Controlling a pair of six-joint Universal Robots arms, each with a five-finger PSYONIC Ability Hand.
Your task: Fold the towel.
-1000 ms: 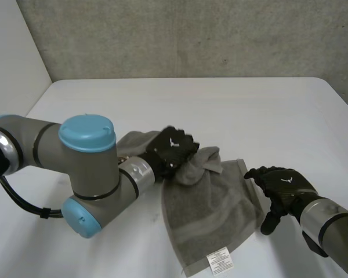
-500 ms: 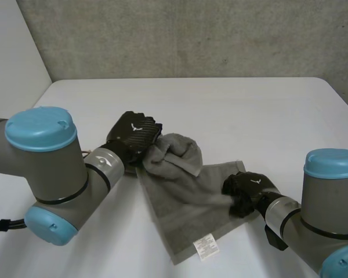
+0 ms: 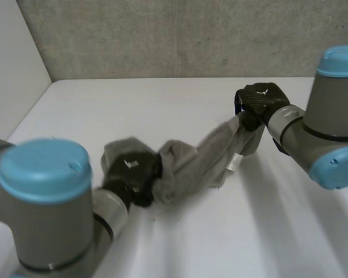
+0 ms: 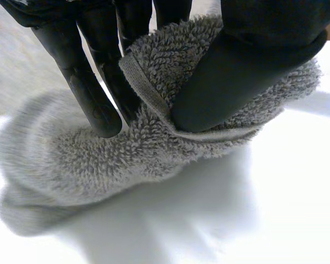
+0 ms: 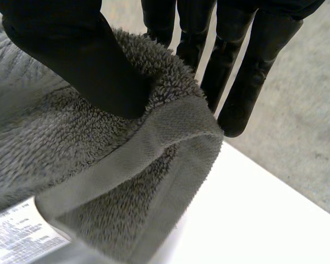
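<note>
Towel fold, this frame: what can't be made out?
- Label print: head view, too small to read; right wrist view, cut off by the picture edge.
- Towel part under the left hand: head view, covered by that hand and bunched folds.
- Right hand fingertips: head view, hidden behind the hand's own back and the cloth.
- Whether the stretched middle touches the table: head view, cannot tell.

Blurred, cropped label (image 5: 19,234) on towel (image 5: 71,132)

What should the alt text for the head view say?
A grey towel stretches in a twisted band over a white table, held at both ends. The left hand grips one bunched end near the camera; the right hand pinches the other end farther away.
</note>
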